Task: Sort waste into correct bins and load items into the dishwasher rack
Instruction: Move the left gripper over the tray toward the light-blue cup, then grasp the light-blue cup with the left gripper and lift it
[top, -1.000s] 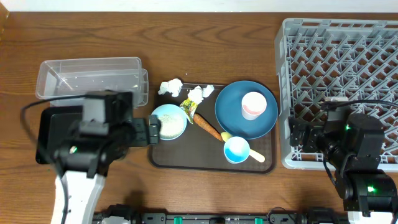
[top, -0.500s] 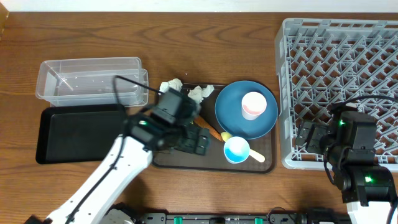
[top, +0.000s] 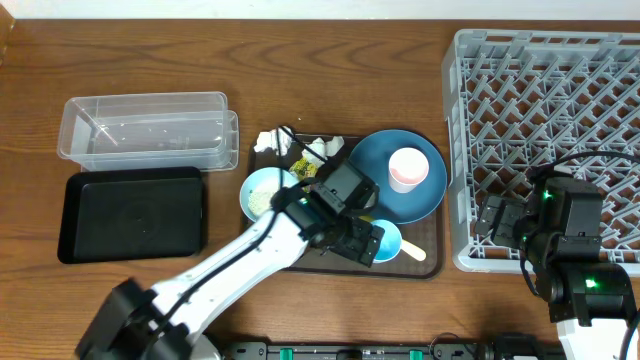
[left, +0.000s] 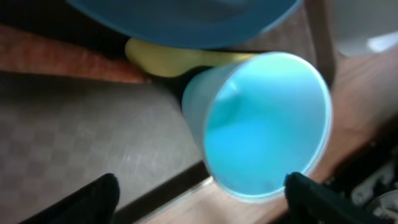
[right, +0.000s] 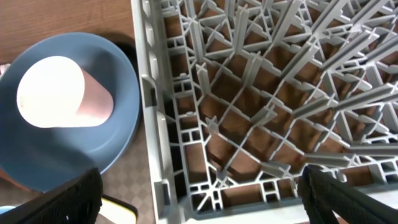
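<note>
My left gripper (top: 366, 243) is open above the small light blue cup (top: 389, 238) on the brown tray; in the left wrist view the cup (left: 267, 124) stands upright beyond the open fingertips, off to the right. The pale yellow spoon (left: 168, 59) and the carrot (left: 62, 59) lie just behind it. The pink cup (top: 405, 168) stands on the dark blue plate (top: 375, 185). The light blue bowl (top: 262, 192), tissue wads (top: 270, 140) and the wrapper (top: 300, 167) lie on the tray's left. My right gripper (top: 495, 218) is open over the grey rack's (top: 550, 90) front left edge (right: 202, 199).
The clear tub (top: 150, 128) and the black tray (top: 130, 213) sit at the left, beside the brown serving tray (top: 340, 268). The spoon's handle (top: 413, 250) sticks out to the right of the light blue cup. The rack holds nothing.
My left arm has swung from over the black tray to the right across the brown tray, and its gripper is now at the light blue cup. The right arm has barely moved.
</note>
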